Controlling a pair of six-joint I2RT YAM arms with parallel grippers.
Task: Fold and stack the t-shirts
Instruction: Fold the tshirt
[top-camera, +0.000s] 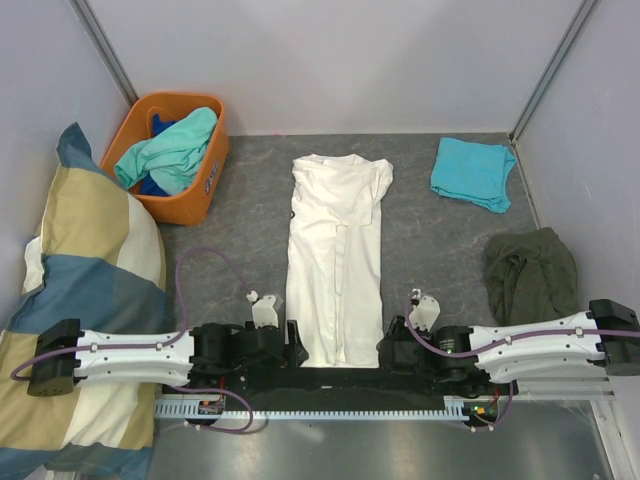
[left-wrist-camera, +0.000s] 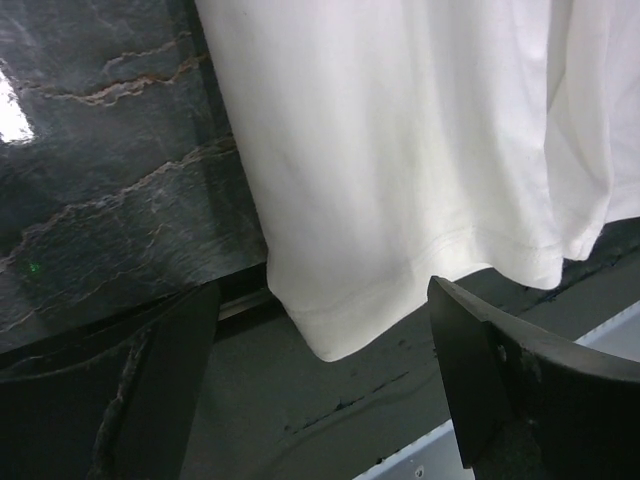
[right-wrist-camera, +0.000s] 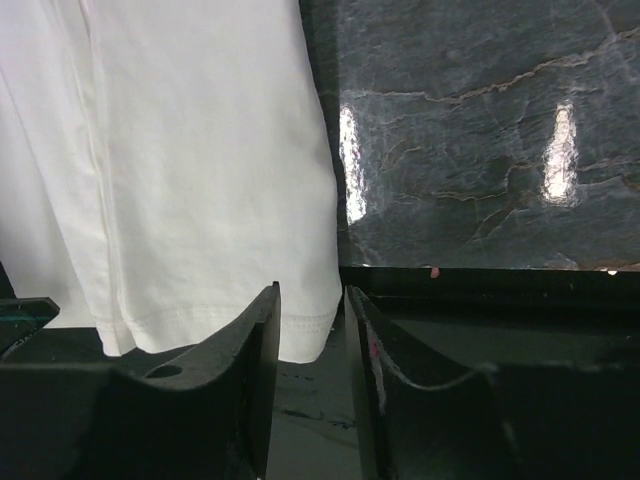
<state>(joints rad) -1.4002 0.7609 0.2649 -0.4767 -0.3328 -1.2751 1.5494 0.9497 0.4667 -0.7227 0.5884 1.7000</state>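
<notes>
Nearest item: left gripper (top-camera: 291, 345), low at the table's near edge, jaws wide. In its wrist view the fingers (left-wrist-camera: 180, 385) flank the left hem corner of the cream-white t-shirt (left-wrist-camera: 400, 150), and nothing is gripped.

Item: right gripper (top-camera: 392, 350), mirrored at the right hem corner. Its jaws are drawn in to a narrow slot. The corner sits at the mouth of the slot, and I cannot tell whether the fingers (right-wrist-camera: 255, 370) touch the cloth.

Item: cream-white t-shirt, flat at mid-table and folded to a long strip. Its long axis runs straight away from the arms, hem nearest them and collar far. Each arm has its own corner, and neither is nearer than the other.

Item: turquoise t-shirt (top-camera: 472, 172), folded, at the far right, well apart from the strip.

Item: mint-green t-shirt (top-camera: 172, 148), heaped in the orange basket (top-camera: 205, 185) at the far left.

Item: olive garment (top-camera: 530, 272), crumpled near the right arm.

Item: checked pillow (top-camera: 80, 260), along the left wall.

Judgement: the next move likely pinches both hem corners and carries them toward the collar, so the fold crosses the long axis. Both grips need to close evenly.
</notes>
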